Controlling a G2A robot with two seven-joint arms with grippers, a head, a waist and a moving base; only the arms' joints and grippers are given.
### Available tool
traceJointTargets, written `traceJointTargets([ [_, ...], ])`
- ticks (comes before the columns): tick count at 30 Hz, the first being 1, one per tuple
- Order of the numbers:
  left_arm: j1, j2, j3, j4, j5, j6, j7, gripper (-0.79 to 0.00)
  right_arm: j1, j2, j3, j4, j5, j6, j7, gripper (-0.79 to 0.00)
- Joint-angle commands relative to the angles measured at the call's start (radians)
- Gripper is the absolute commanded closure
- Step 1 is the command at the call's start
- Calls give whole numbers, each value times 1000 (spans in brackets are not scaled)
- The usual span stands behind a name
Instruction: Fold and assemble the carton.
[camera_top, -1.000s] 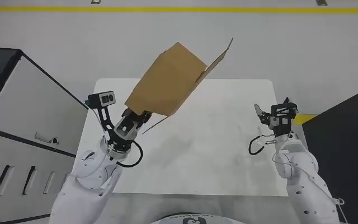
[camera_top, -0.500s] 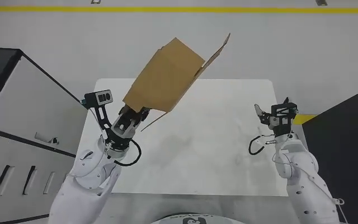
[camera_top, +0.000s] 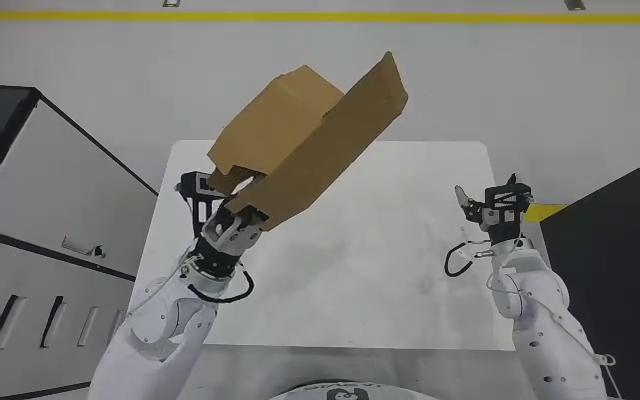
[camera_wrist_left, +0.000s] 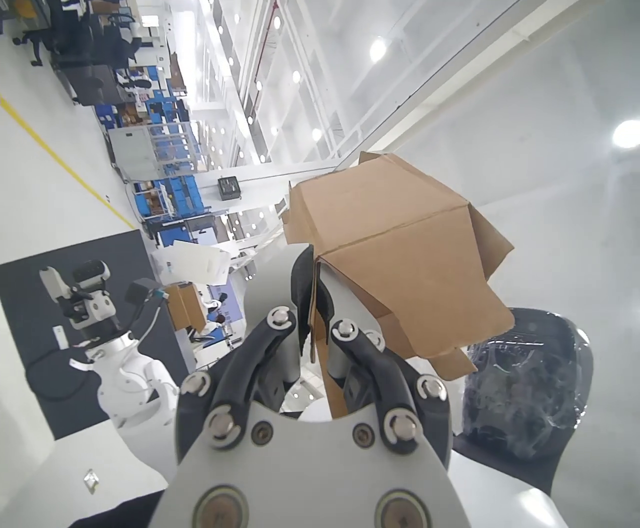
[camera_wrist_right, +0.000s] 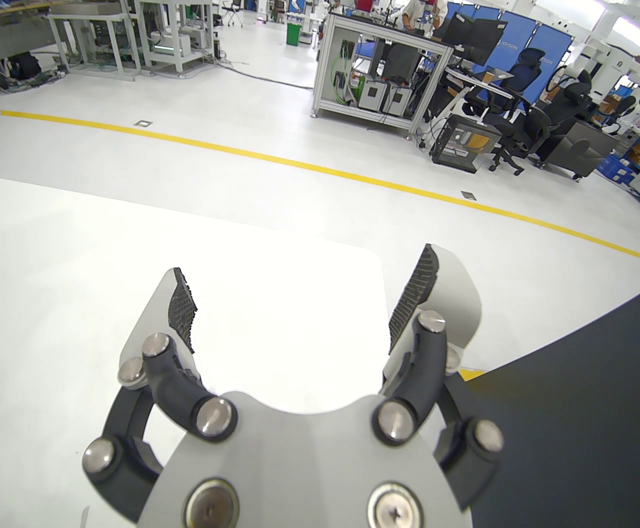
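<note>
A brown cardboard carton (camera_top: 305, 135) is held up in the air above the left back part of the white table (camera_top: 400, 260), tilted, with loose flaps. My left gripper (camera_top: 243, 213) is shut on the carton's lower edge; in the left wrist view its fingers (camera_wrist_left: 312, 310) pinch a thin cardboard panel of the carton (camera_wrist_left: 400, 250). My right gripper (camera_top: 468, 203) stands open at the table's right edge, far from the carton, and in the right wrist view the gripper (camera_wrist_right: 305, 295) has nothing between its fingers.
A grey cabinet (camera_top: 50, 200) stands to the left of the table. A black surface (camera_top: 600, 230) lies to the right, past the right arm. A yellow floor line (camera_top: 300, 16) runs behind the table.
The left arm has turned its wrist and rotated the carton, so a long side panel now faces up and the gripper is at about the same height. The right arm has kept still.
</note>
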Motion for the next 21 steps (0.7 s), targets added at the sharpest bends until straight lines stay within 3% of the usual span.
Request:
traceJointTargets([
  [1, 5, 0, -6, -2, -31, 14, -18, 0, 0, 0, 0, 0, 0, 0, 0, -785],
  [13, 12, -2, -29, 3, -17, 14, -66, 0, 0, 0, 0, 0, 0, 0, 0, -785],
  [21, -16, -3, -54, 26, 238, -144, -98, 0, 0, 0, 0, 0, 0, 0, 0, -785],
])
